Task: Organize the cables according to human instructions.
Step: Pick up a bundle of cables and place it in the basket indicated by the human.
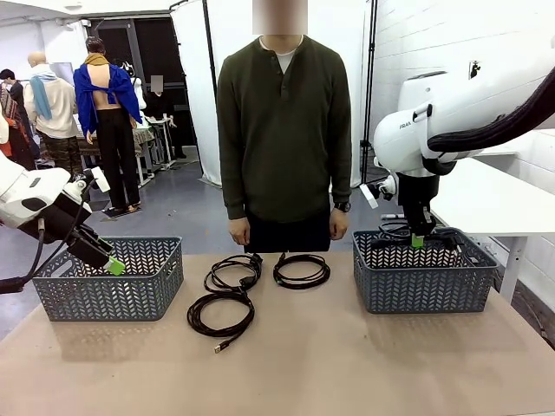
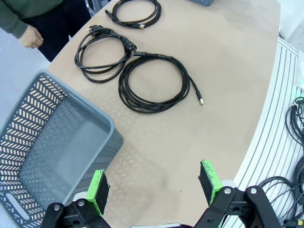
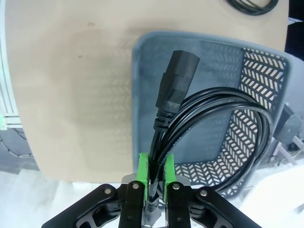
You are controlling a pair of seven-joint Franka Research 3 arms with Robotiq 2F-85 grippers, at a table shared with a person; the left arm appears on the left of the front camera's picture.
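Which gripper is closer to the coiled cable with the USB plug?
Left. The left gripper hangs at the left basket, beside the USB cable; the right gripper holds another cable over the right basket, farther away.

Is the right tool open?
No, the right tool is shut on a black cable, with its green pads pressing the cord from both sides above the basket.

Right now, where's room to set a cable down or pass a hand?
Bare: the near strip of the table, and inside the left basket. Crowded: the far middle, three coiled cables between it and the right basket.
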